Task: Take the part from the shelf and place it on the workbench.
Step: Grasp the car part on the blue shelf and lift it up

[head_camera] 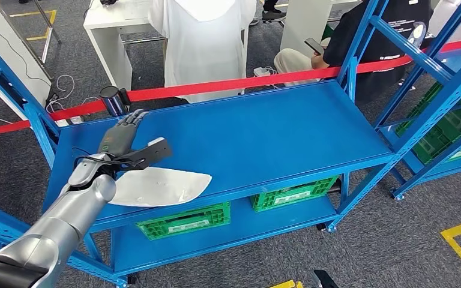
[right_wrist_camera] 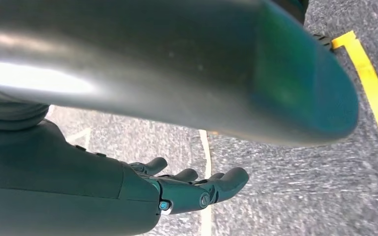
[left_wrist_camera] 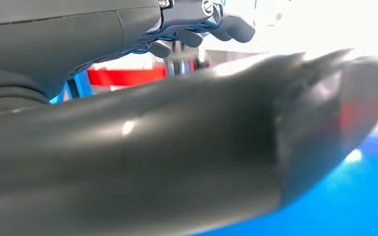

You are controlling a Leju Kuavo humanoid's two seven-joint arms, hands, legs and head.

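The part [head_camera: 159, 186], a flat white leaf-shaped piece, lies on the blue shelf [head_camera: 264, 132] near its front left edge. My left hand [head_camera: 123, 143] hovers just above the part's back edge, with the fingers stretched toward the back of the shelf and the thumb out to the right. It holds nothing. In the left wrist view the thick thumb [left_wrist_camera: 216, 147] and dark fingers [left_wrist_camera: 202, 29] hang over the blue shelf [left_wrist_camera: 369, 201]. My right hand [right_wrist_camera: 187, 189] hangs over grey floor with its fingers loosely apart and nothing in it.
A red barrier tape [head_camera: 228, 87] runs along the shelf's back edge, with a black post [head_camera: 113, 99] at its left. Green crates [head_camera: 183, 221] sit on the lower level. Another blue rack [head_camera: 438, 96] stands at right. A person in white [head_camera: 204, 36] and a seated person [head_camera: 354, 42] are behind the tape.
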